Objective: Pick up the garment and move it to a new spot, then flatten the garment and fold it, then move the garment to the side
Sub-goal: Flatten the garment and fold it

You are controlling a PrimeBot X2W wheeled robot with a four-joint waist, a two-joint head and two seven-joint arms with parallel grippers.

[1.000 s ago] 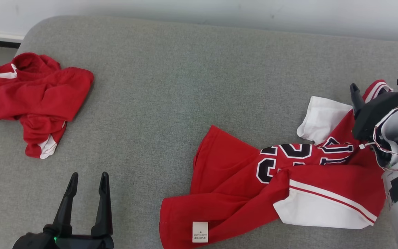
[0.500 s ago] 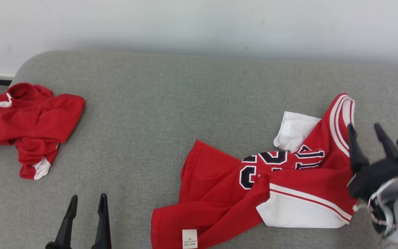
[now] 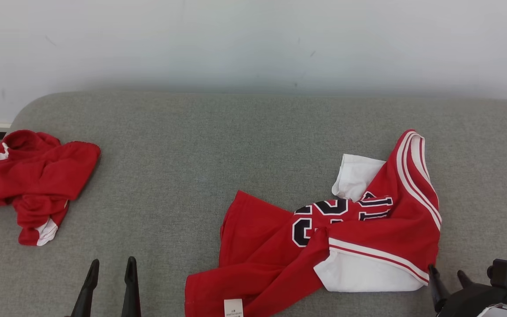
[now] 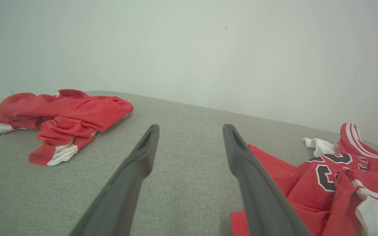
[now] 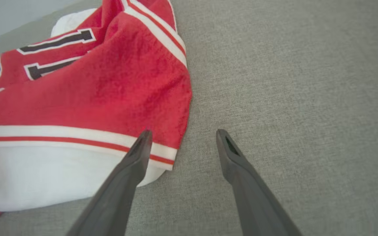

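While the left gripper (image 3: pixel 112 261) and right gripper (image 3: pixel 446 270) gape empty, the crumpled red-and-white jersey (image 3: pixel 381 237) hides half its black digits in folds.

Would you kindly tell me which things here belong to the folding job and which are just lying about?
For the job: numbered red jersey, crumpled; left claw, open; right claw, open, by the jersey's edge; grey cushion it lies on.
Lying about: bunched red garment at far left; white wall.
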